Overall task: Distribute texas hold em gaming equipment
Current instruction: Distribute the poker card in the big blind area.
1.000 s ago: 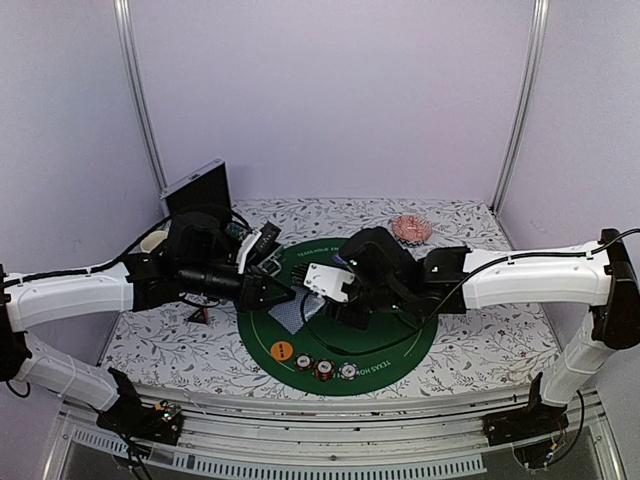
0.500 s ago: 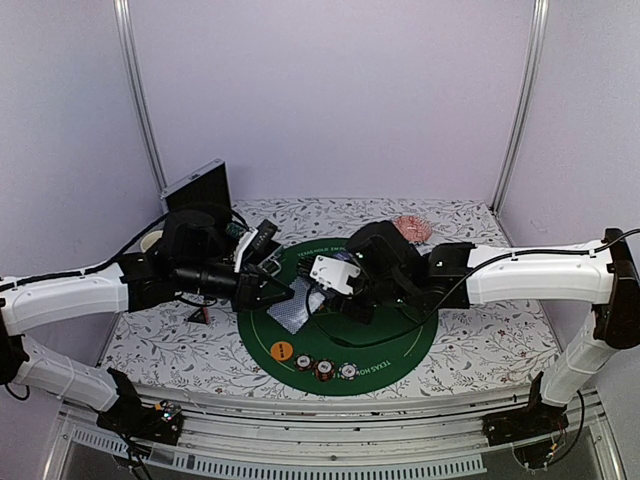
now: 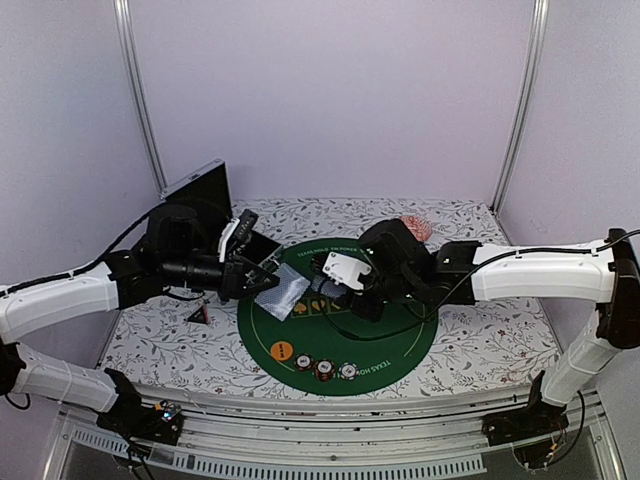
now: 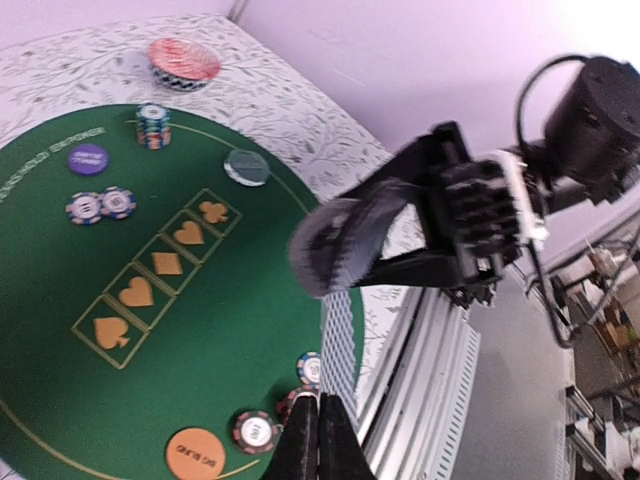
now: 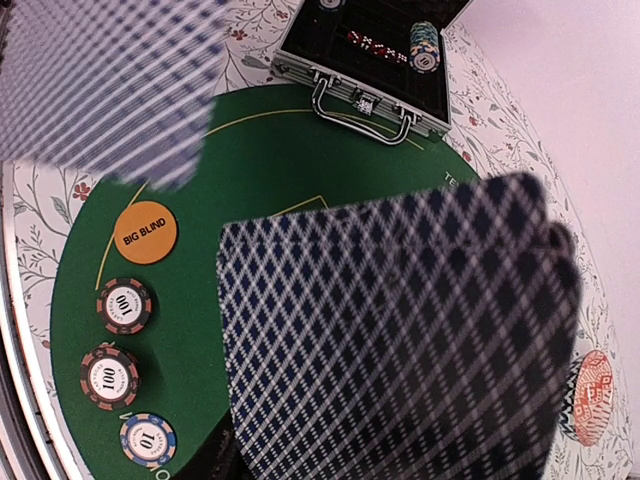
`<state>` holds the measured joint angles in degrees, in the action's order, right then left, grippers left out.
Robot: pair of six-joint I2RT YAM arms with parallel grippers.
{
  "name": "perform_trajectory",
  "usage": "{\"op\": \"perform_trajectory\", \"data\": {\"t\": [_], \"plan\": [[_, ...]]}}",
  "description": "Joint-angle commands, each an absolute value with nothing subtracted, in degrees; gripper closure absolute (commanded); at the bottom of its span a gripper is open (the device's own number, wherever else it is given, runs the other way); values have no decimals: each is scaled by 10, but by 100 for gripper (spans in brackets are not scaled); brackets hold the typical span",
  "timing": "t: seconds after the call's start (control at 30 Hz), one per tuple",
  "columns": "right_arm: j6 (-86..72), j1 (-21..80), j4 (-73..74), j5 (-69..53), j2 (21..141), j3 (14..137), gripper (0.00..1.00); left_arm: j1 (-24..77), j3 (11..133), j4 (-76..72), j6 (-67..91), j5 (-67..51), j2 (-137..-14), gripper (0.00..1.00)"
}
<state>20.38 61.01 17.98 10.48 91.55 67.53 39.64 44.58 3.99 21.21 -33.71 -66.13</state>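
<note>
Noted green round mat as reference. Found right gripper above its centre, partly closed around a bent deck of blue-grey-backed cards. Found left gripper above its left part, pinched fully on a single card. Logged three striped chips on its near edge, orange disc just left of them.

Matt green felt mat, shiny metal case, smooth diamond-backed cards; floral cloth table cover
</note>
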Motion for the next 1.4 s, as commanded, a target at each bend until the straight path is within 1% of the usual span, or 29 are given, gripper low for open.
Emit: {"op": "perform_trajectory", "data": {"t": [0.0,0.13,0.4,0.53,0.7,0.9,1.03,1.07,1.13,1.2,1.27,1.37], "plan": [[192,606,172,98,883,667,56,326,412,54,254,-312,-660,100],[188,606,176,99,875,660,56,288,383,53,269,-273,-693,100],[184,606,186,91,869,662,56,281,348,38,259,-226,-784,100],[181,606,186,87,870,660,56,275,349,43,250,-207,-827,100],[179,606,188,83,875,660,56,276,352,51,240,-168,-847,100],[181,606,189,74,880,663,56,279,349,33,233,-204,-857,100],[184,606,189,67,881,666,56,282,359,38,232,-201,-877,100],[184,606,190,65,881,667,56,284,363,40,232,-199,-880,95],[185,606,193,61,881,668,56,286,368,47,234,-187,-880,71],[185,606,197,58,882,670,56,286,368,53,241,-166,-866,53],[184,606,201,57,881,671,56,286,368,55,249,-146,-838,41],[184,607,201,46,878,672,56,288,368,54,256,-128,-789,33]]}}
